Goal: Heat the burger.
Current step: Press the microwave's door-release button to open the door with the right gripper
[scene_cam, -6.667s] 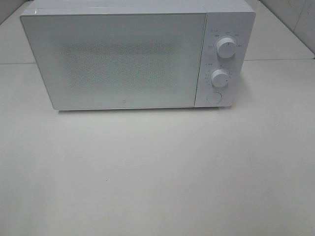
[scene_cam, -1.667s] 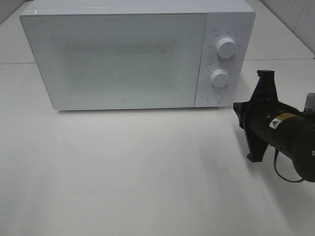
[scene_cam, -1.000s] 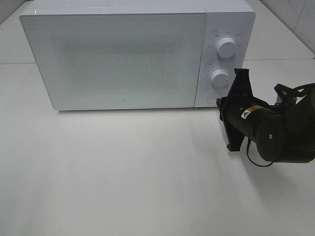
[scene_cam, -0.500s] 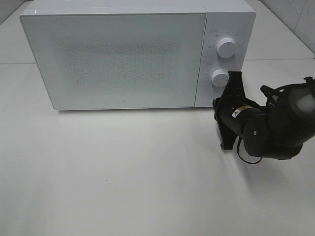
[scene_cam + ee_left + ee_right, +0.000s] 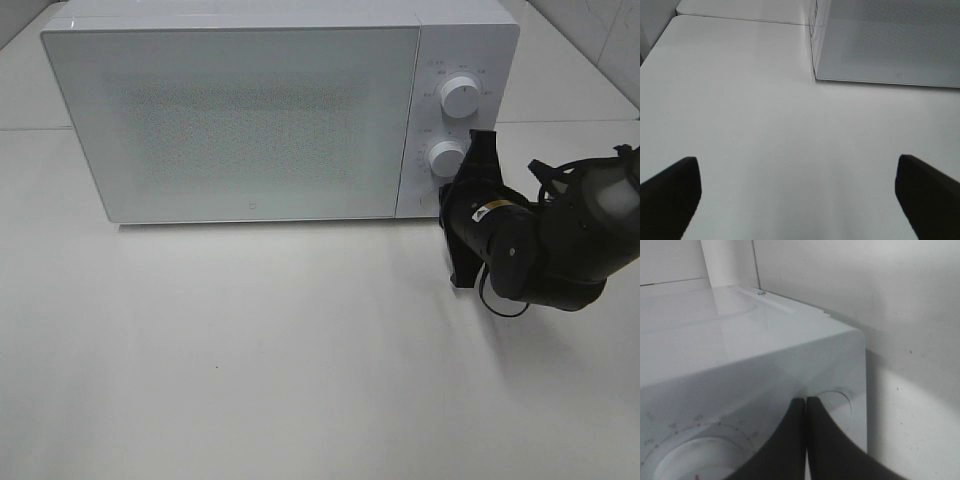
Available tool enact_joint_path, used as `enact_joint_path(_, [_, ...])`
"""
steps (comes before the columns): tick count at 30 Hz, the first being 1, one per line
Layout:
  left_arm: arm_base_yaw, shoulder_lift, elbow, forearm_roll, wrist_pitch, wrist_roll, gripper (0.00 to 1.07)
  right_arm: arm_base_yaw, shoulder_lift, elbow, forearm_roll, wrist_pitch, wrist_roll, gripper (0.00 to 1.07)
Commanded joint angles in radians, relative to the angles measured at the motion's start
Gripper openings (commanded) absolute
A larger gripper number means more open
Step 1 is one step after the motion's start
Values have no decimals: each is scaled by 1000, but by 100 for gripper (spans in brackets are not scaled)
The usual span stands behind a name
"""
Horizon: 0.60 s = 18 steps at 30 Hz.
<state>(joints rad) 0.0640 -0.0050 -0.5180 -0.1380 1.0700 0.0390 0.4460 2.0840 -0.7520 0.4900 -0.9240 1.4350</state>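
Exterior high: white microwave (image 5: 250, 120) on white table (image 5: 250, 350).

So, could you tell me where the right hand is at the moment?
The right hand is on the right of the high view, its shut tips at the round button below the microwave's lower dial.

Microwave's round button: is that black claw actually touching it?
Cannot tell. In the right wrist view the shut right gripper overlaps the round button at its edge; depth is unclear.
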Motion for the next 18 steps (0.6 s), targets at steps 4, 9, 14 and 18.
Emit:
enact_joint_path(4, [2, -12, 4, -5, -2, -1, 98, -38, 11, -38, -30, -6, -42, 3])
enact_joint_path(9, [2, -12, 4, -5, -2, -1, 98, -37, 23, -50, -46, -17, -34, 3])
enact_joint_path(14, [2, -12, 4, -5, -2, -1, 98, -37, 31, -61, -82, -23, 15, 3])
enact_joint_path(18, [2, -12, 4, -5, -2, -1, 98, -34, 31, -61, -109, -67, 47, 3])
